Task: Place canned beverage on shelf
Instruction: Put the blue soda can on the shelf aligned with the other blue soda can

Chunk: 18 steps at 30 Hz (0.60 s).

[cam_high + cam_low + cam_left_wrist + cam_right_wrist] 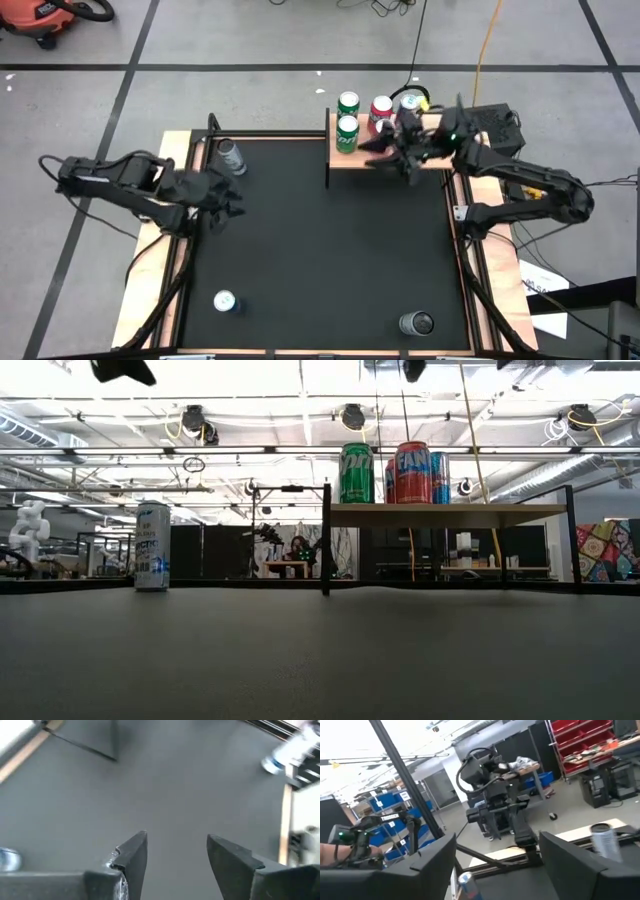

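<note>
Relative to the shelf [392, 158]: far to its left the left gripper [226, 203] hovers over the mat, fingers parted and empty, near a silver can [231, 156], probably the next pickup. Green, red and blue cans [348, 132] stand on the shelf; the right gripper [400, 150] hangs over its middle, fingers apart, holding nothing.

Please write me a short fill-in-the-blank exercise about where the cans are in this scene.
1. The shelf carries ____ green cans.
2. The red can stands on the ____.
3. The can near the mat's front right stands ____.
4. The right gripper hovers over the shelf, holding ____.

Missing words: two; shelf; upright; nothing
</note>
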Available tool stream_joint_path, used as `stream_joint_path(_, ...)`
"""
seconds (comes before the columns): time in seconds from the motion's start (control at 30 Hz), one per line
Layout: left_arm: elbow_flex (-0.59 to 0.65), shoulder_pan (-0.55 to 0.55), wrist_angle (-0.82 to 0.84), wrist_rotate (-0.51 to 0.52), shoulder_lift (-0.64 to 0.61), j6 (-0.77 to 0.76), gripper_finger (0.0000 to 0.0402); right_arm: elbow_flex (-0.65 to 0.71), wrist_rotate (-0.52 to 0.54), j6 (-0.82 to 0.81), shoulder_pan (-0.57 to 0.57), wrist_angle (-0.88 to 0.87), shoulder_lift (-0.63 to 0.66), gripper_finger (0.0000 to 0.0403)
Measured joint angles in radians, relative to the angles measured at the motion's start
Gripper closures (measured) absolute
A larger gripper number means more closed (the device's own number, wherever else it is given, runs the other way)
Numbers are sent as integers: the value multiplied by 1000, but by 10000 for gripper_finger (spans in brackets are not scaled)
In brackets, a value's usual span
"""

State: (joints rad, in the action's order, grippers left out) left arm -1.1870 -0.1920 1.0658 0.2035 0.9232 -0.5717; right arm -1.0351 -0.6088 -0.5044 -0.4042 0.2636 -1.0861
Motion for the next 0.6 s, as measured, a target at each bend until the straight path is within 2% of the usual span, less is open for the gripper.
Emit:
stream_joint_path(0.13,33,-171,-1,-25,-8,-152,201,0,180,19,162,13,-24,157)
stream_joint_path(0.3,87,-386,-52,-38,-5,-251,201,0,375,34,333,-16,-71,174)
stream_joint_path(0.47,167,-520,-108,-2,1,-424,201,0,594,-17,481,-102,-156,179)
stream_joint_path(0.6,237,-606,-160,1,7,-555,190,0,760,-112,613,-90,-240,179)
